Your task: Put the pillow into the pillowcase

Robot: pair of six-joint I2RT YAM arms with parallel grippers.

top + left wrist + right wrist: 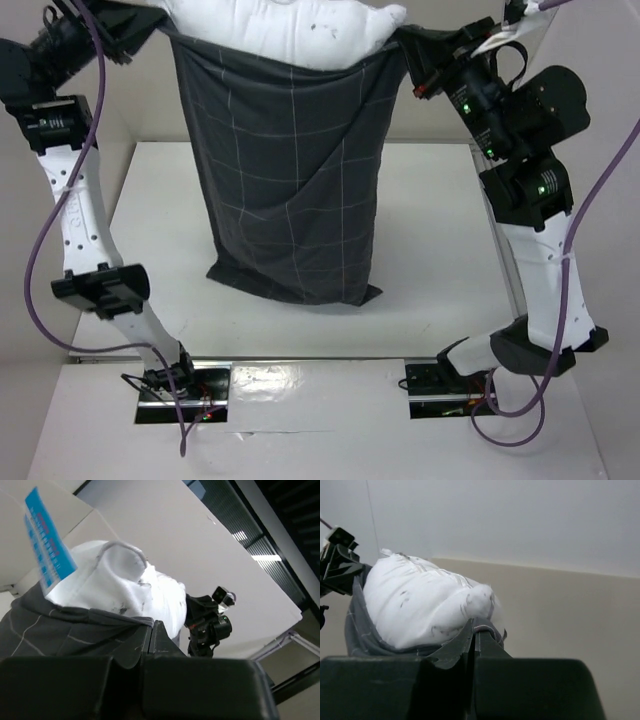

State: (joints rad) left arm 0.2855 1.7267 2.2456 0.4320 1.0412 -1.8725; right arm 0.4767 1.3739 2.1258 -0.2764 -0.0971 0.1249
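The dark grey checked pillowcase (290,180) hangs upright over the table, its bottom resting on the surface. The white pillow (285,30) bulges out of its open top. My left gripper (150,22) is shut on the pillowcase's top left rim (100,630), with the pillow (130,580) and its blue tag (47,545) above the fingers. My right gripper (415,55) is shut on the top right rim (485,627), the pillow (420,605) just beyond it.
The white table (440,250) has high walls at the left and right. The right arm (530,200) stands close to the pillowcase's right side, and the left arm (80,210) to its left. The right arm's wrist also shows in the left wrist view (207,622).
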